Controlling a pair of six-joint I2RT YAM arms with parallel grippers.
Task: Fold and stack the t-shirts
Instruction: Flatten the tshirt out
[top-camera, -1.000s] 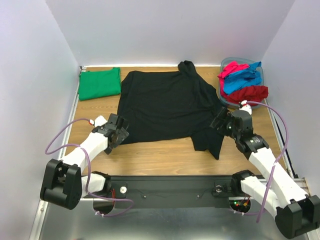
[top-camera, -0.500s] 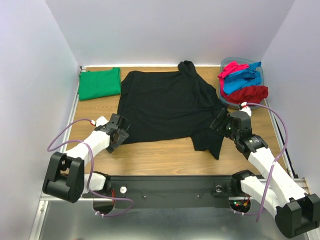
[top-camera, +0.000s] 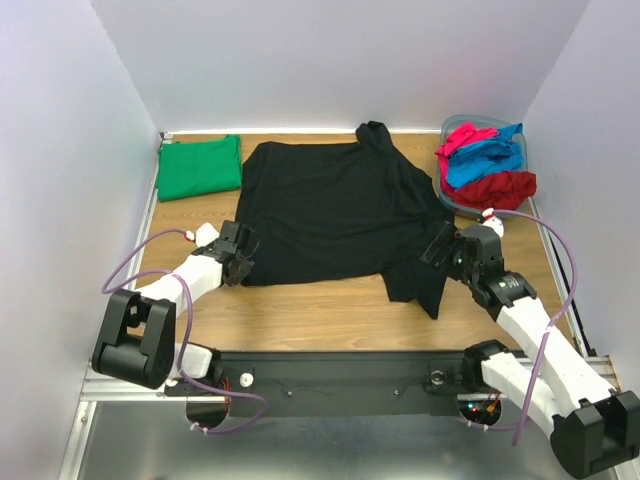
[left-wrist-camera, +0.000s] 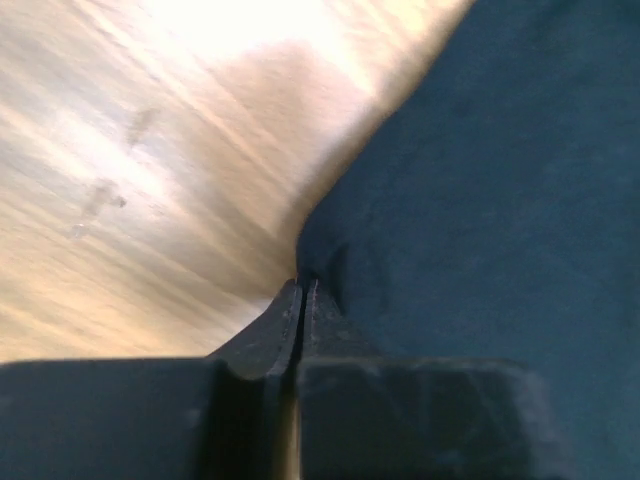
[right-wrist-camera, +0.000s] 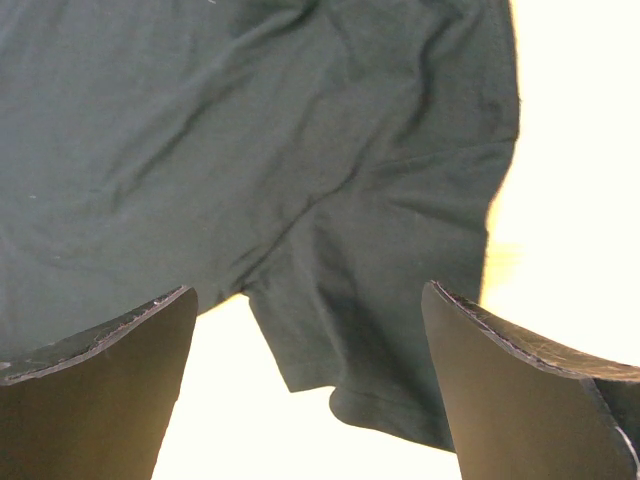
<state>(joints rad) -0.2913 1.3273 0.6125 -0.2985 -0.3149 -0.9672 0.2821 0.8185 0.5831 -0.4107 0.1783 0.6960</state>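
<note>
My left gripper (left-wrist-camera: 301, 295) is closed at a hem corner of the black t-shirt (top-camera: 335, 210), and the soft matte knit lies right beside where the two dark tips meet. My right gripper (right-wrist-camera: 307, 292) is spread wide over that shirt's creased short sleeve, grasping nothing. The shirt lies flat mid-table on the glossy, streaked wooden table (top-camera: 320, 312). A folded green t-shirt (top-camera: 200, 167) sits at the far left corner. A heap of pink, blue and red t-shirts (top-camera: 483, 158) fills a grey-blue tub (top-camera: 468, 118) at the far right. Plain white walls (top-camera: 340, 60) enclose everything.
</note>
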